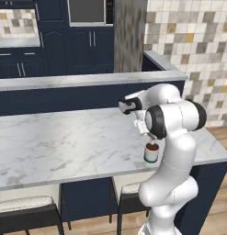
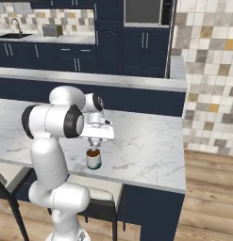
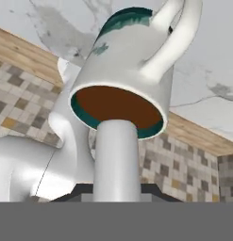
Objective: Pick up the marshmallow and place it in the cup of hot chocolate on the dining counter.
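Marshmallow, a tiny whitish lump, is hard to tell apart: in the hand view a pale cylinder (image 3: 117, 160) at lower centre, clamped in the closed gripper (image 2: 94, 143), juts over the small pale cup of hot chocolate (image 3: 119, 106) with its green band. In the left base view the white arm hides the fingers above the cup, right of centre on the white-grey veined marble dining counter (image 1: 64, 142).

Arm bent fwd, end effector (image 2: 94, 144) pointing down, jaws closed.
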